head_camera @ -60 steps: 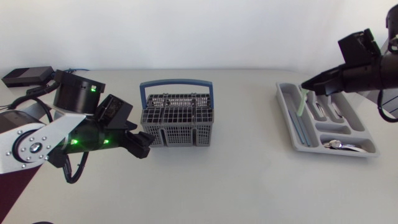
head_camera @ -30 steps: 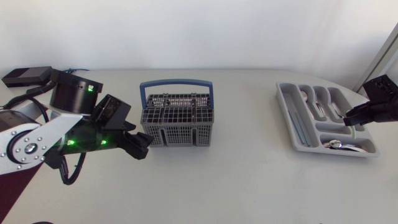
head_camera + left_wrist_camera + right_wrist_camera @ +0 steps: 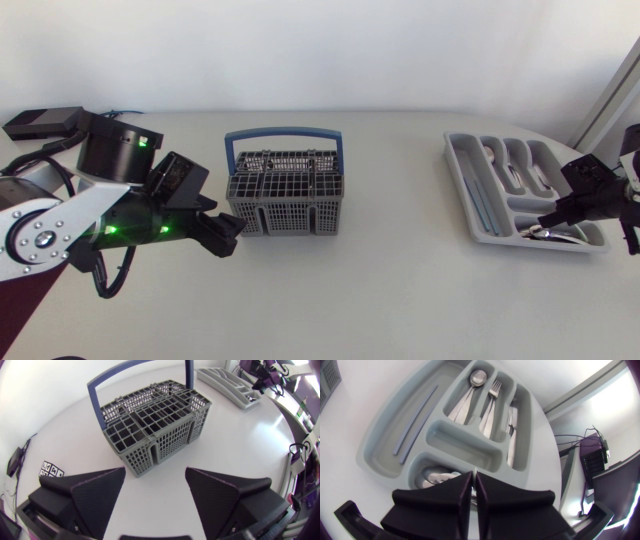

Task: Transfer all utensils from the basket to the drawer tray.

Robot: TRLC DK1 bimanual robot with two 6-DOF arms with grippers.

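Right wrist view has the right gripper low over the tray, at the short end compartment where small spoons lie. Its fingers are pressed nearly together w/ only a thin slit between them, and I can't make out anything pinched there. The other slots hold spoons, a fork, knives and two thin sticks. The middle cross slot looks bare.

The basket sits mid-table, well apart from the tray. Its cells look empty from both cameras, so prob. this is the last drop or the moment just after it. The left gripper is spread wide, just beside the basket's near corner, not touching it.

To do this step well (assuming something thin is in that slit): keep the piece lined up w/ the slot's length, open only when low enough that it can't bounce over a divider, then lift straight up before swinging away, so the fingers don't hook a wall and drag the tray.

Edges and room: the tray is near the table's right-hand edge, close to a rounded corner, so a sideways shove could push it off. Approx. the whole stretch between basket and tray is open. The basket's upright handle arches over its top, so any reach in must go beside it.
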